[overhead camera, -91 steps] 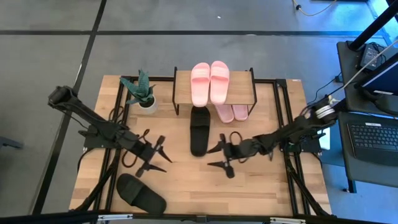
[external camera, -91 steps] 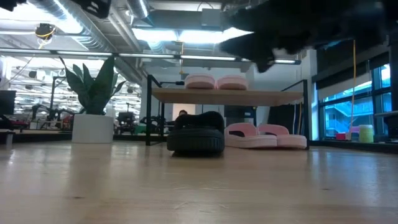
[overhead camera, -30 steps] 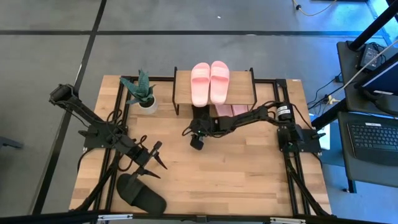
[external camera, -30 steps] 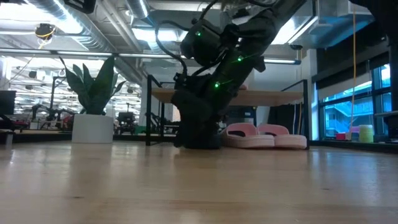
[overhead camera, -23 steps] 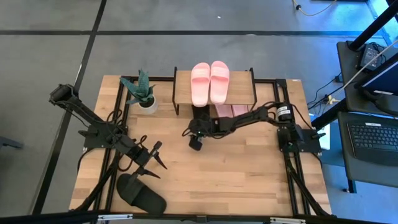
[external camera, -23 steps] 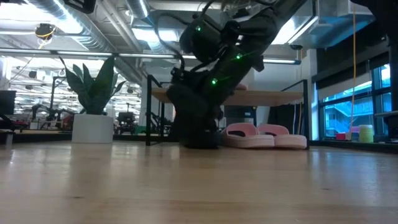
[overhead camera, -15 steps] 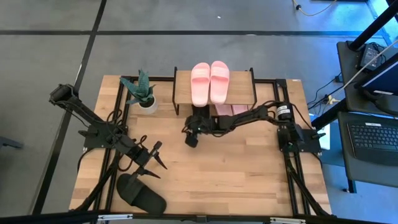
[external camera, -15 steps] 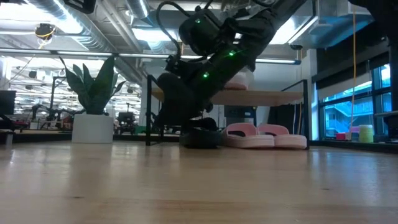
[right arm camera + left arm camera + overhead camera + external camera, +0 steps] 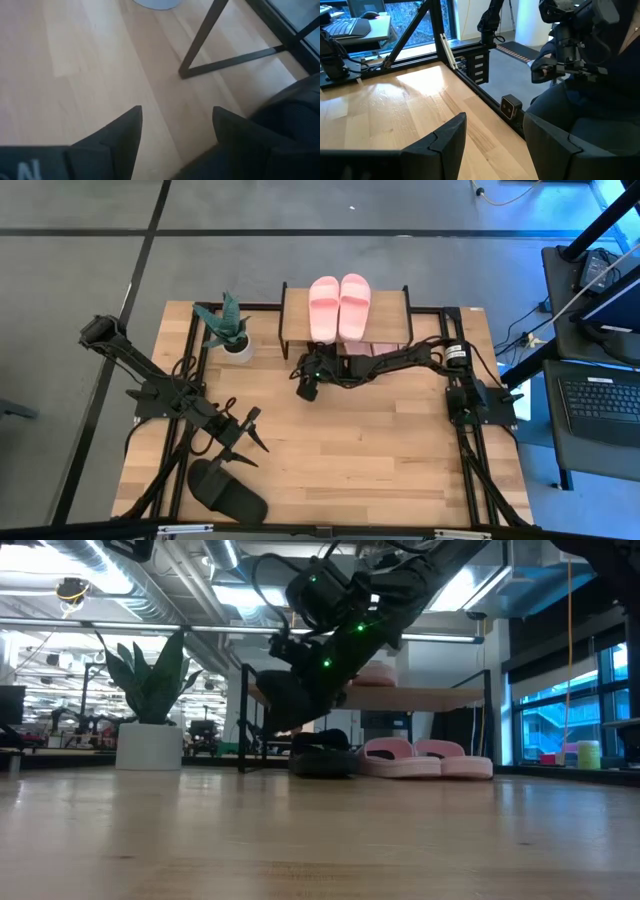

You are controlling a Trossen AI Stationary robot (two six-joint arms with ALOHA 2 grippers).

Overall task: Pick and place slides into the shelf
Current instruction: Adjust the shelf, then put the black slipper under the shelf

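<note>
Readable writing: only a partial "N" on the right wrist housing. Right gripper [image 9: 306, 388] at the shelf [image 9: 296, 318]'s front left leg, fingers spread, gripping nothing. Black slide [image 9: 322, 761] tucked under the shelf beside a pink pair [image 9: 428, 758]; another pink pair [image 9: 339, 308] on the top board. Left gripper [image 9: 248, 444] open and bare, hovering well above the table, not right over the second black slide [image 9: 228, 491] near the table [image 9: 400, 450]'s front edge. Wide bare wood mid-table.
</note>
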